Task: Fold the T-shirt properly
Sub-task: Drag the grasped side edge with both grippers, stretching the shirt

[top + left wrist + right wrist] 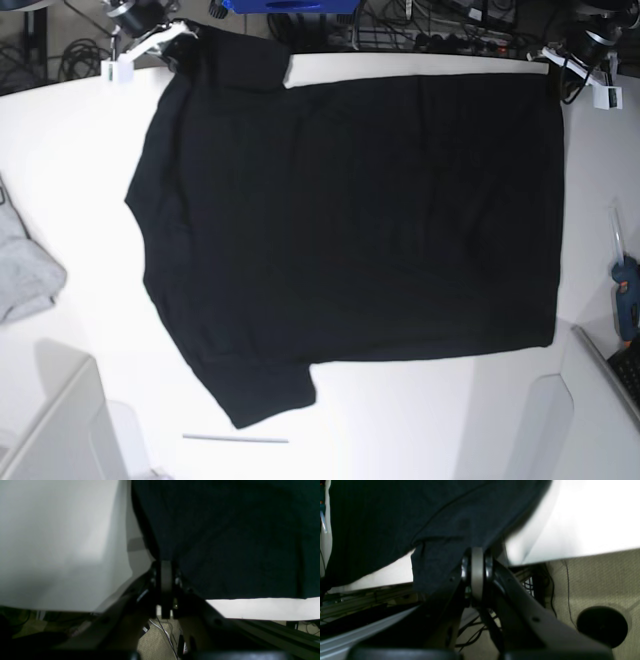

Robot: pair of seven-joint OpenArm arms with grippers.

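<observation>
Broadly, lying spread flat and nearly smooth across the white table (pixel 420 420): the T-shirt (pixel 350 210), black, turned sideways, collar end toward the base view's left, hem toward its right, one sleeve pointing at the near edge and the other at the far edge. Gripping the far side at both corners: the left gripper (pixel 556 72) at the hem corner on the base view's right, the right gripper (pixel 182 45) at the far sleeve on its left. Pinching black cloth in each wrist view, jaws pressed together with fabric running into them, the left gripper (pixel 166 563) on the hem edge and the right gripper (pixel 477 555) on a bunched fold of sleeve hanging off the table rim. Judging the step in hand as holding the far edge at the table rim, the shirt still unfolded. Doing it well probably meaning holding both corners steady, keeping the edge between them taut and level, and letting go without dragging the cloth. Also watching the bunched sleeve, likely to crease if not tucked flat. Resting well apart at the left margin: a light grey garment (pixel 25 265); near the right margin, a blue tool (pixel 626 285).
</observation>
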